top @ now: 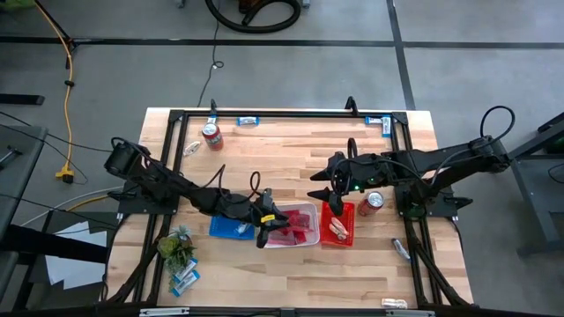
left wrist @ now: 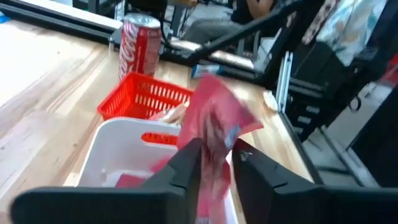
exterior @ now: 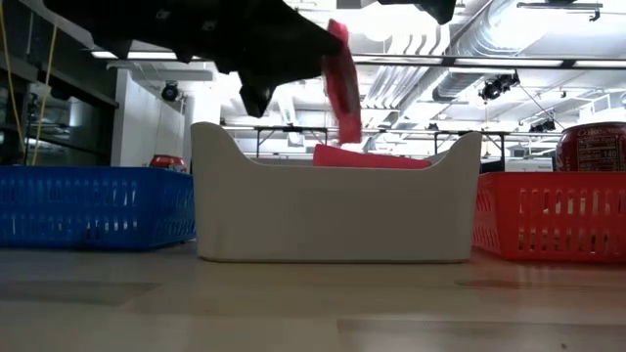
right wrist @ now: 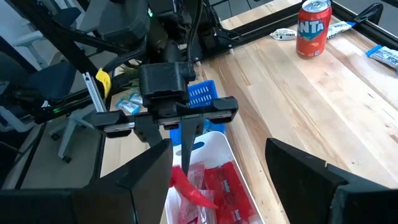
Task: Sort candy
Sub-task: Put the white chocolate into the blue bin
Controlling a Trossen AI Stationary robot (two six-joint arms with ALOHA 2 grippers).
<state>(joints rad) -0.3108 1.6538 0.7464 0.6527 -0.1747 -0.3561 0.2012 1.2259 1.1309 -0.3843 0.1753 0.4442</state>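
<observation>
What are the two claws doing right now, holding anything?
Left gripper: over the white tray, a pink packet between its fingers.
Right gripper: open, empty, above the red tray.

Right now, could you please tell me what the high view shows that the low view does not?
Only the high view shows the whole wooden table, both dark arms, the right gripper open over the red tray, the loose blue-and-white candy bars and the small green plant.

Only the low view shows the ceiling and room behind.

Both show the white tray, the blue tray and the left gripper holding a pink candy packet above the white tray.
</observation>
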